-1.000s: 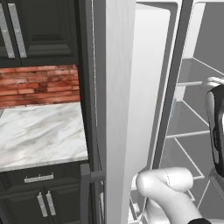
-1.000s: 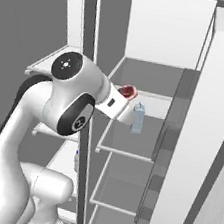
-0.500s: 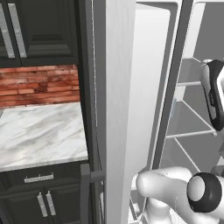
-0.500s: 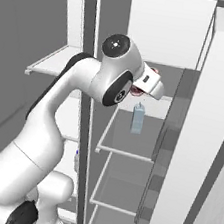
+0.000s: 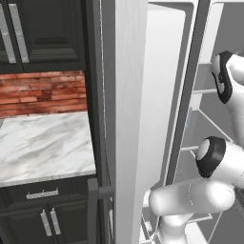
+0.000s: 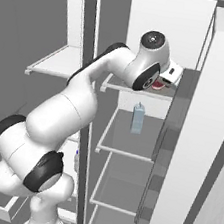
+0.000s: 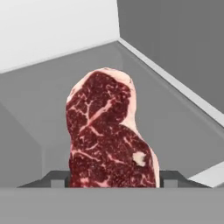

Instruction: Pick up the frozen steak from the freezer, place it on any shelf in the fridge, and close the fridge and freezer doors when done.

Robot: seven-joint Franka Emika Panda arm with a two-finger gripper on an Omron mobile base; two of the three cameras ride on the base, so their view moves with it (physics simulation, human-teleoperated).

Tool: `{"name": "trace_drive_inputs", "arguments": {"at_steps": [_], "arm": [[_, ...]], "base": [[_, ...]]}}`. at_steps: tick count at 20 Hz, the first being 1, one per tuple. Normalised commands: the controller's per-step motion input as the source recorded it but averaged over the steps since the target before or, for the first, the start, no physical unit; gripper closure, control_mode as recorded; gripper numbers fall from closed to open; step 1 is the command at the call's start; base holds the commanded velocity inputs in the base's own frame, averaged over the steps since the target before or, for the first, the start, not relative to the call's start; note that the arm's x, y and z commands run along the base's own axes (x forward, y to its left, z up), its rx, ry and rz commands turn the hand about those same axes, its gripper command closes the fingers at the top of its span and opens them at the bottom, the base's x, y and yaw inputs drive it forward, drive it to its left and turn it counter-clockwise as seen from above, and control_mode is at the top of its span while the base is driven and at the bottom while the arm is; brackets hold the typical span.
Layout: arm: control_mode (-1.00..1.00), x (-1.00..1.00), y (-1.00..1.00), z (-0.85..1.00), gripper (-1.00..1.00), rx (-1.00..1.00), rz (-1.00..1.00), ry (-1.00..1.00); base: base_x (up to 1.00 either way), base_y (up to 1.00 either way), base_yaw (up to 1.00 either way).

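Gripper: the gripper (image 7: 113, 178) is being seen pinched on the frozen steak (image 7: 108, 135) in the hand view, one dark finger tip (image 7: 57, 178) showing at each side of the meat's lower end.
Steak: the marbled red cut is being held upright between the tips, over a grey fridge shelf (image 7: 35, 113); whether it is touching the shelf cannot be told. In the right base view a red patch of the frozen steak (image 6: 160, 85) is being glimpsed just under the hand, at the top shelf (image 6: 118, 87).
Arm: the white arm (image 6: 85, 100) is being stretched up and forward into the fridge compartment.
Carton: a small blue-grey carton (image 6: 138, 118) is being shown standing upright on the shelf below.
Doors: the fridge door (image 6: 192, 145) is being shown open at the right.
Surroundings: a marble counter (image 5: 45, 143) and red brick backsplash (image 5: 43, 91) are being shown left of the fridge.
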Motion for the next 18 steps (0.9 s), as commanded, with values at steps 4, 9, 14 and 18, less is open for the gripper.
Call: {"name": "trace_drive_inputs", "arguments": {"at_steps": [4, 9, 14, 18], "arm": [[-1.0, 0.9, -0.21, -0.47, -1.0, 0.0, 0.05, 0.0], [-1.0, 0.04, 0.06, -0.01, -1.0, 0.0, 0.0, -0.04], [-1.0, -0.6, 0.39, 0.0, -1.0, 0.0, -0.01, -0.15], [-1.0, -0.92, 0.85, -0.01, -1.0, 0.0, -0.01, -0.21]], "base": [[0.0, 0.0, 0.0], [0.0, 0.0, 0.0], [0.0, 0.0, 0.0], [0.0, 0.0, 0.0]]}}
